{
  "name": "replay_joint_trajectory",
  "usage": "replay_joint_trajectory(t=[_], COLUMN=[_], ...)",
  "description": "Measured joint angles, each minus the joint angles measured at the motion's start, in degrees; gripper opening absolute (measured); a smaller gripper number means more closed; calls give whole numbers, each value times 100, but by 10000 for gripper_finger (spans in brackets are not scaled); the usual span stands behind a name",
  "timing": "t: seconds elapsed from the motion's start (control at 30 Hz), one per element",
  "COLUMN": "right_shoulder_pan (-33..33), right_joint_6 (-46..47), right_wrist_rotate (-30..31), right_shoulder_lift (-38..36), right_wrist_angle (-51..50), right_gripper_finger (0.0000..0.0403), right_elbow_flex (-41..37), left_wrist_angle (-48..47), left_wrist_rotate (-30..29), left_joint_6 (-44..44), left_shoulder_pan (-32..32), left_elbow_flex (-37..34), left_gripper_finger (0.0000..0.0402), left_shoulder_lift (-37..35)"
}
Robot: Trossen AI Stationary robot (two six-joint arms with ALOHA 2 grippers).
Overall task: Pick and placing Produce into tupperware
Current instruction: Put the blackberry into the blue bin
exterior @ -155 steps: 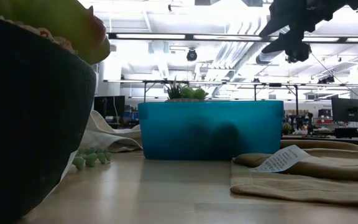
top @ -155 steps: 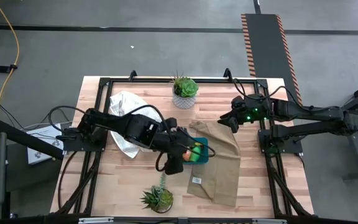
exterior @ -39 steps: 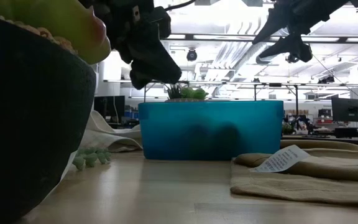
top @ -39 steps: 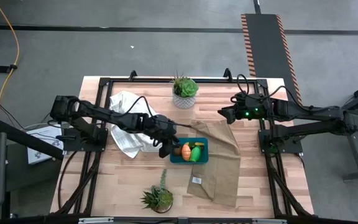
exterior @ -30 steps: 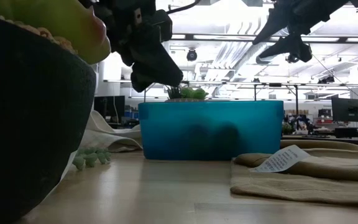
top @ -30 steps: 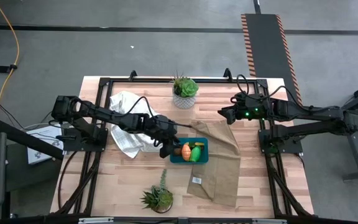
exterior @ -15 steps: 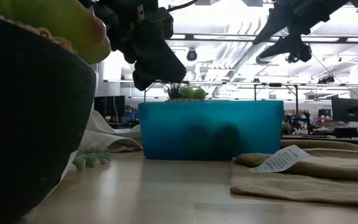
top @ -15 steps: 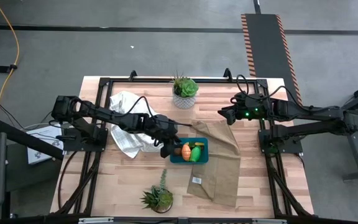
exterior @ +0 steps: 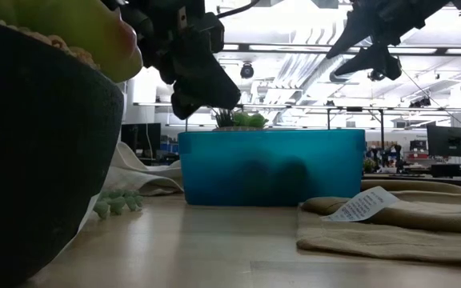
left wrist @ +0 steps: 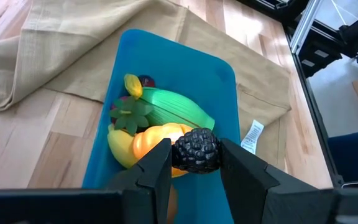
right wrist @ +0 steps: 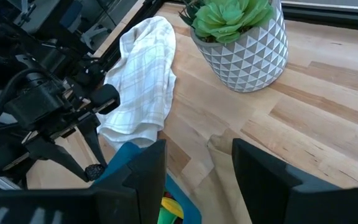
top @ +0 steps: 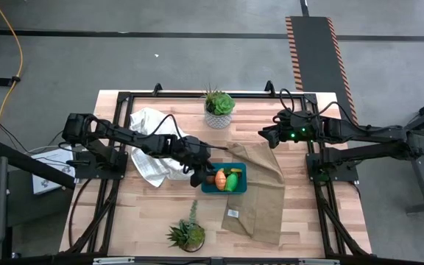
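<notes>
**No Legible Text**

No words, brands or numbers could be read. A small white tag lay on the tan cloth, but any print on it was too small to make out.

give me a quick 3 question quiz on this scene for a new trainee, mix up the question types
1. True or false: the left gripper holds a dark bumpy round piece between its fingers.
2. Multiple choice: the teal tupperware sits partly on which item? A) the white checked towel B) the tan cloth C) a potted plant
3. Short answer: where is the right gripper, and is it carrying anything?

Key
1. True; it hangs over the produce already in the tupperware.
2. B
3. Raised over the far right part of the table, near the tan cloth's far edge; jaws open, nothing between them.
</notes>
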Motion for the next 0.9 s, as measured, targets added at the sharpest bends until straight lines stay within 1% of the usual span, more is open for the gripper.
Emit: replay_joint_trajectory(t=[0.9], right_shoulder_pan=[0], right_joint_6=[-2], right_wrist_rotate=[-7], right_shoulder_lift=[0], right_wrist_angle=[-2], right_gripper_finger=[174], right_elbow_flex=[0], left_wrist_angle=[-2], left_wrist_rotate=[0], left_joint_6=[-115], left_shoulder_pan=[-1], left_elbow_flex=[0], left_gripper_finger=[111], left_shoulder_lift=[0])
